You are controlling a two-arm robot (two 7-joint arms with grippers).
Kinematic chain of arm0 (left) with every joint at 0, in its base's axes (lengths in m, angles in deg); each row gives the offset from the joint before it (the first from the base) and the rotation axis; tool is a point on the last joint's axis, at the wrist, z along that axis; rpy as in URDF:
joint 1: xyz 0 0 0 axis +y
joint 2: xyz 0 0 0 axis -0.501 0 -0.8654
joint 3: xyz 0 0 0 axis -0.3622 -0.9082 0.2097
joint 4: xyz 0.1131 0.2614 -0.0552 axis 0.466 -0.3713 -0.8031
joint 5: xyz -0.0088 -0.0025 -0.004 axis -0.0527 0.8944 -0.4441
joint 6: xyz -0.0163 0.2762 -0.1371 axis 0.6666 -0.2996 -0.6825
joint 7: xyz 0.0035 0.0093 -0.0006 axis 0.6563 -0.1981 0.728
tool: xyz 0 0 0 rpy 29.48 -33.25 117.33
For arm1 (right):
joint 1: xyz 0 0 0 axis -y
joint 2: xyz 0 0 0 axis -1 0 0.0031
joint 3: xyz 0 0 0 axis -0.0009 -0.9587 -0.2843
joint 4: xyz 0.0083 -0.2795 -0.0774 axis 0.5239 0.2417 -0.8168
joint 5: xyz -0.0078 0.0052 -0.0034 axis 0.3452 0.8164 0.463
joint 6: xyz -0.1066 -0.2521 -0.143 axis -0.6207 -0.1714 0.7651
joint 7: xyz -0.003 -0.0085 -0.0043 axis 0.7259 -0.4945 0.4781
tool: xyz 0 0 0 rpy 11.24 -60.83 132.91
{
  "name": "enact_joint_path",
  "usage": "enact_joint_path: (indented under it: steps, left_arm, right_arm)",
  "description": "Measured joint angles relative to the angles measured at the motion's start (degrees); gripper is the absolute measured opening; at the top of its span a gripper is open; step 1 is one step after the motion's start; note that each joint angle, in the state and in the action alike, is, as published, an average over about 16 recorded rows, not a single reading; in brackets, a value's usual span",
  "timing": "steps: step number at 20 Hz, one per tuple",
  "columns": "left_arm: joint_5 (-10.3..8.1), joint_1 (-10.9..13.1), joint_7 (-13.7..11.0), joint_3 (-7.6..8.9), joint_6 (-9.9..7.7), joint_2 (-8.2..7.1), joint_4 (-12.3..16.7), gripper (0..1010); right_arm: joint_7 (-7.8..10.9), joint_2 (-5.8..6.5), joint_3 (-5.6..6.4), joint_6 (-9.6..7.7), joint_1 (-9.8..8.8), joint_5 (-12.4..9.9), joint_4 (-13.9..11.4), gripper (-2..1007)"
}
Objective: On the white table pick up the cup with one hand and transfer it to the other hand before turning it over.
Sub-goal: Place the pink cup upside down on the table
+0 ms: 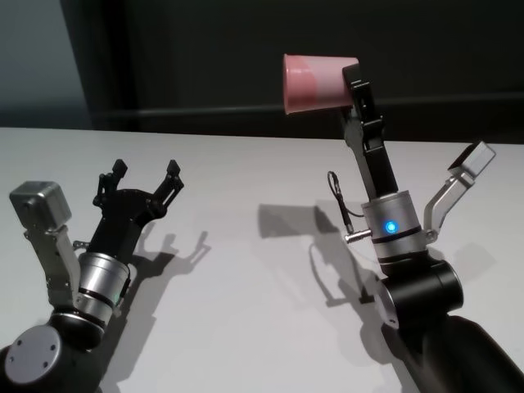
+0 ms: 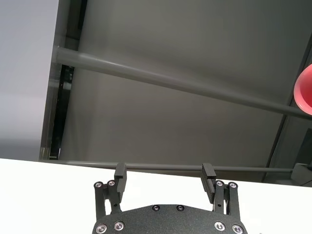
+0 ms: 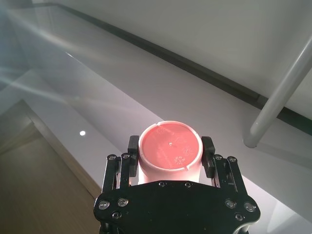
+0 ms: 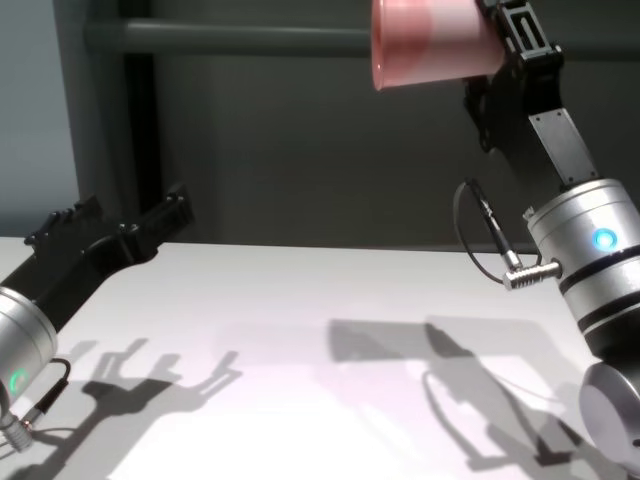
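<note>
The pink cup point(image 1: 315, 82) hangs high above the white table point(image 1: 246, 180), lying on its side with its wide rim facing the robot's left. My right gripper point(image 1: 354, 86), on the wrist with the blue light, is shut on the cup's narrow base end. In the right wrist view the cup's round base point(image 3: 169, 146) sits between the two fingers point(image 3: 132, 146). My left gripper point(image 1: 146, 176) stands open and empty low over the table's left side, well apart from the cup. In the left wrist view only an edge of the cup point(image 2: 304, 95) shows beyond the left gripper point(image 2: 164, 171).
A dark wall with a grey horizontal rail point(image 4: 230, 37) stands behind the table's far edge. Both arms cast shadows on the white tabletop point(image 4: 300, 330) between them.
</note>
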Motion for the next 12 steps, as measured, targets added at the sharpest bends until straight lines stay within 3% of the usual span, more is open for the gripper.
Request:
enact_joint_path:
  steps: [7,12]
  left_arm:
    - [-0.19,-0.12,-0.21,0.02,-0.21,0.02,-0.08,1003]
    - [-0.18,-0.15,-0.17,-0.03,-0.24,-0.05,-0.06,1003]
  right_arm:
    - [-0.07,0.11,-0.02,0.05,0.00,0.03,-0.09,738]
    - [-1.36,1.33,-0.25,0.76,-0.08,0.75,-1.59,738]
